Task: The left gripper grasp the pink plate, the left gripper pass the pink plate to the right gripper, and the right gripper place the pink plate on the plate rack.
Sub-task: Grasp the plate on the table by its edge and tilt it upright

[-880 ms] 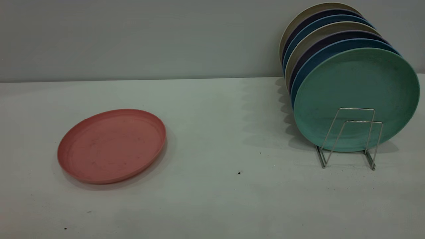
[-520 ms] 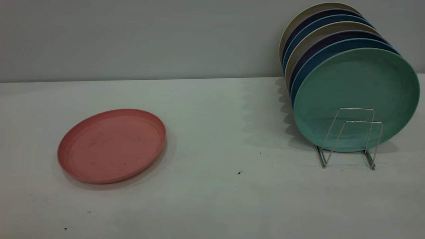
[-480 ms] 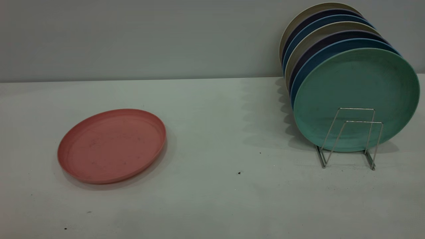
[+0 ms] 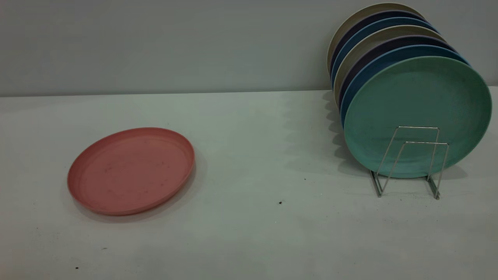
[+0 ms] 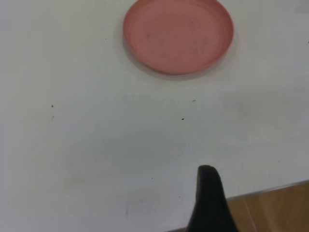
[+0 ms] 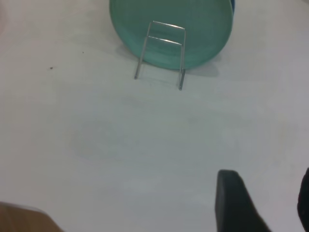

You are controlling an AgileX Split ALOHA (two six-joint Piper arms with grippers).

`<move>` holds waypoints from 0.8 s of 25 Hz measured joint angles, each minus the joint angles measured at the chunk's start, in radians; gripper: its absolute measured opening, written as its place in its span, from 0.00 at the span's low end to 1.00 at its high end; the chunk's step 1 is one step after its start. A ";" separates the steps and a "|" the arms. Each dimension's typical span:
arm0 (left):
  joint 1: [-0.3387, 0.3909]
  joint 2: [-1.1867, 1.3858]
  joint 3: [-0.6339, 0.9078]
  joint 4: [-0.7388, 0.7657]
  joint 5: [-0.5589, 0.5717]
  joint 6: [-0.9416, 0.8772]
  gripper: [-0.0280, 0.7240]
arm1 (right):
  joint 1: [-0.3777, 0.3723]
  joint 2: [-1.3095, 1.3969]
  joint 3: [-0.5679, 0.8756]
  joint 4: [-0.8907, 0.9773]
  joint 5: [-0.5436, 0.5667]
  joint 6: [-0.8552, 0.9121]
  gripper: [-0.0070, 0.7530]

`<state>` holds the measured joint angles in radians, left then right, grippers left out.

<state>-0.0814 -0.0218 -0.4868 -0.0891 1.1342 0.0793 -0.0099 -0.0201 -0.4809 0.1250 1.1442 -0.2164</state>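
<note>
The pink plate lies flat on the white table at the left; it also shows in the left wrist view. My left gripper hangs over the table's near edge, well short of the plate, with nothing in it. The plate rack stands at the right, its two front wire loops bare; it also shows in the right wrist view. My right gripper is open and empty, back from the rack over bare table. Neither gripper shows in the exterior view.
Several plates stand upright in the rack, a mint-green plate in front, blue, dark and cream ones behind, leaning towards the grey back wall. The table's wooden-floor edge shows beside the left gripper.
</note>
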 joint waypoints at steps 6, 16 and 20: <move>0.000 0.000 0.000 0.000 0.000 0.000 0.76 | 0.000 0.000 0.000 0.000 0.000 0.000 0.45; 0.000 0.000 -0.010 -0.012 -0.027 0.005 0.76 | 0.000 0.000 -0.001 0.001 -0.008 -0.006 0.45; 0.000 0.077 -0.029 -0.027 -0.112 -0.014 0.76 | 0.000 0.042 -0.012 0.004 -0.088 -0.028 0.45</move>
<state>-0.0814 0.0553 -0.5156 -0.1159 1.0225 0.0650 -0.0099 0.0221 -0.4933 0.1292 1.0559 -0.2448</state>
